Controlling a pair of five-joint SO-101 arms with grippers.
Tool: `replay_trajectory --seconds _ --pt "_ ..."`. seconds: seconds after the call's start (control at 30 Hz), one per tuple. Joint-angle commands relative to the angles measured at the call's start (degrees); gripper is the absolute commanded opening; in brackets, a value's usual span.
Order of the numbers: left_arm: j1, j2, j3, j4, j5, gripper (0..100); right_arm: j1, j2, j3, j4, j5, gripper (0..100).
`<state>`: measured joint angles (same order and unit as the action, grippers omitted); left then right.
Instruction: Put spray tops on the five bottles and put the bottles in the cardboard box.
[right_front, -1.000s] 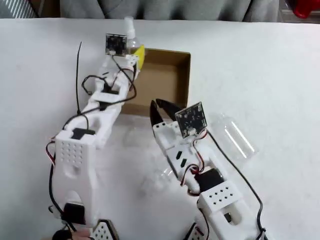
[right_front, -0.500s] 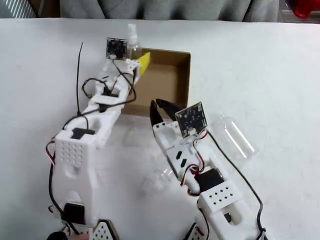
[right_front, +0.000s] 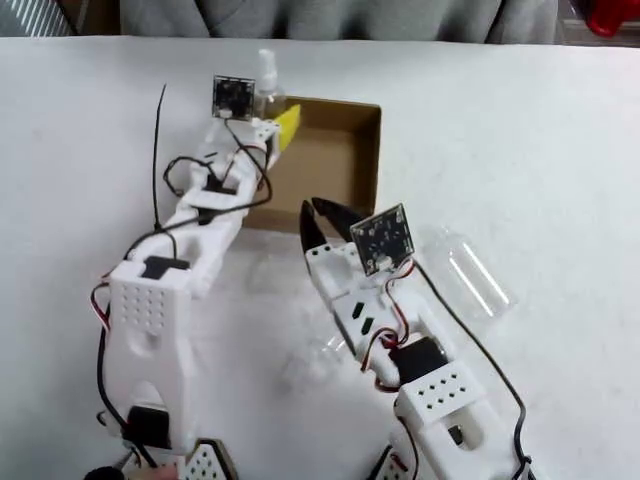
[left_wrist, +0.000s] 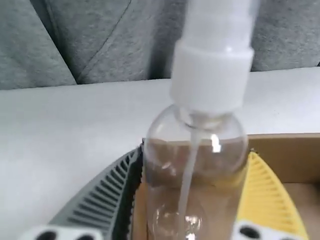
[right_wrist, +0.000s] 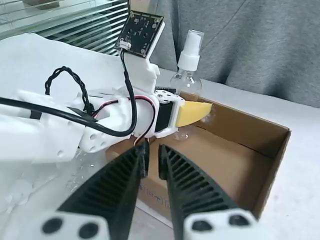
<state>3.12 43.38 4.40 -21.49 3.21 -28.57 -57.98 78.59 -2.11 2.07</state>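
A clear bottle (left_wrist: 200, 165) with a white spray top (left_wrist: 212, 75) stands upright between a grey and a yellow finger. My left gripper (left_wrist: 192, 200) is shut on it. In the high view the bottle (right_front: 267, 78) is held at the far left corner of the cardboard box (right_front: 370, 150). My right gripper (right_front: 318, 212) hangs at the box's near edge. Its black fingers (right_wrist: 125, 175) are almost together and hold nothing. From the right wrist I see the held bottle (right_wrist: 186, 80) and the brown box (right_wrist: 250, 130) beyond.
A clear bottle without a top (right_front: 468, 272) lies on the white table to the right of the right arm. Two more clear bottles (right_front: 318, 362) (right_front: 265, 270) lie between the arms. Grey cloth hangs behind the table's far edge.
My left gripper has shifted slightly toward the box with the bottle in it, then held still. The right arm has not moved.
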Motion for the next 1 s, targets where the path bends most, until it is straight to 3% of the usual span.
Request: replay_trajectory --seconds 0.0,0.57,0.77,0.97 --pt "-0.04 -6.73 1.67 -0.7 2.29 30 -0.57 -0.31 -2.2 0.31 0.26 1.5" --pt "-0.92 -12.09 6.42 -0.26 2.46 30 -0.57 -0.31 -2.2 0.31 0.26 1.5" --pt "-0.13 -22.46 13.71 6.68 2.46 30 -0.57 -0.31 -2.2 0.22 0.26 1.5" --pt "-0.04 -30.99 16.97 19.34 2.46 30 -0.57 -0.31 -2.2 0.31 0.26 1.5"
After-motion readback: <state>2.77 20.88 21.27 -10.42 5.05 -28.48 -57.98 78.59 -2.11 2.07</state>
